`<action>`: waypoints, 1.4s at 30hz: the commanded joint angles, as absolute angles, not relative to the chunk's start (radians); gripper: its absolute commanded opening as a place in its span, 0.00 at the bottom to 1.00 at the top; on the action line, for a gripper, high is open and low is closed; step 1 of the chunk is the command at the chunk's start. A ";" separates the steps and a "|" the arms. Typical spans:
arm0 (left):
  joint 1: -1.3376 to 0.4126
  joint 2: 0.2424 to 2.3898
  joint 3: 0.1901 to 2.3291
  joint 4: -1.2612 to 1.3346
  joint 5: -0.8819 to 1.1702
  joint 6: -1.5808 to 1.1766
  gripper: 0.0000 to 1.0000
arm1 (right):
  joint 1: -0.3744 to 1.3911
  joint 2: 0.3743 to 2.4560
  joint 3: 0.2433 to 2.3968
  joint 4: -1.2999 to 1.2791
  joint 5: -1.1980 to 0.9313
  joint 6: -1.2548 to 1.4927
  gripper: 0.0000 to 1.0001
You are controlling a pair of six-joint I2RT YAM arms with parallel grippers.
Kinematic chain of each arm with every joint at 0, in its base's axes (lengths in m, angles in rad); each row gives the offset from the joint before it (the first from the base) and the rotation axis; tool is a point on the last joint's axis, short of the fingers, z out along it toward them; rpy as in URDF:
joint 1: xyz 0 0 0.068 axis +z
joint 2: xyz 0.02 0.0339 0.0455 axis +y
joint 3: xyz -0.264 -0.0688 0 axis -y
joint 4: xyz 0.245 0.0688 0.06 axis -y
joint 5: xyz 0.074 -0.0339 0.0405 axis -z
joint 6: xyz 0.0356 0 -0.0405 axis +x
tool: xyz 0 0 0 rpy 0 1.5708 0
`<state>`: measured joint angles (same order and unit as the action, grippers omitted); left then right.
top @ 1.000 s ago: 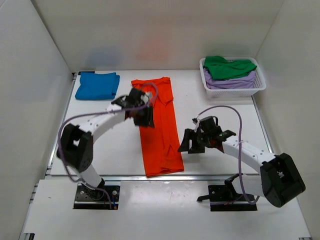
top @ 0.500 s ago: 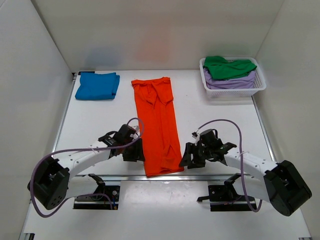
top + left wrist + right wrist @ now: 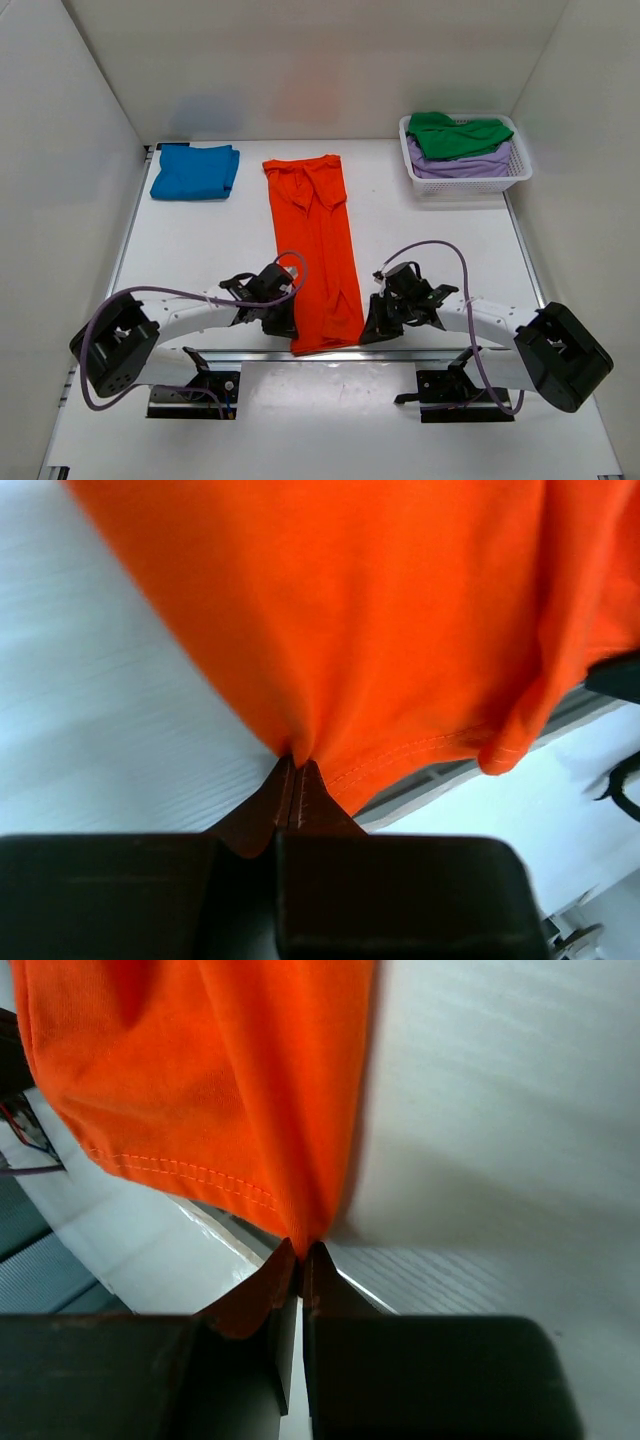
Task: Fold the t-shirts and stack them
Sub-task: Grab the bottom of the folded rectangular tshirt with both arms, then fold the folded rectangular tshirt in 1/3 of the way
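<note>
Left tool (image 3: 297,775): pinched on orange shirt (image 3: 318,250) hem corner.
Right tool (image 3: 302,1255): pinched likewise.
Risk: thin edge grips may slip, skewing the fold.

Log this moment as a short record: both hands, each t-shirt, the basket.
left hand: shut on the orange t-shirt, near left hem corner
right hand: shut on its near right hem corner
orange t-shirt: narrow strip lying along the table middle
blue t-shirt: folded, far left
green t-shirt: in the basket, atop the lavender t-shirt
basket: far right corner
</note>
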<state>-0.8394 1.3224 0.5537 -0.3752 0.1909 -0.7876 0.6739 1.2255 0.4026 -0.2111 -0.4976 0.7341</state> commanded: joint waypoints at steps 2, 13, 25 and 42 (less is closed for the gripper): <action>-0.810 1.227 0.512 -0.426 0.184 -0.779 0.00 | 0.710 1.203 0.431 -0.265 -0.486 0.721 0.00; -0.818 1.149 0.449 -0.443 0.218 -0.790 0.00 | 0.790 1.177 0.439 -0.327 -0.546 0.735 0.00; -0.364 1.265 0.828 -0.499 0.313 -0.588 0.00 | 0.554 1.503 1.022 -0.600 -0.581 0.445 0.00; -0.161 1.835 1.296 -0.390 0.380 -0.565 0.45 | 0.288 1.992 1.669 -0.700 -0.454 0.299 0.61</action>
<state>-0.1841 1.9316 1.3197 -0.4210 0.3599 -0.5755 0.2848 2.1025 1.7226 -0.7094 -0.4740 0.3092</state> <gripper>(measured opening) 0.459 0.607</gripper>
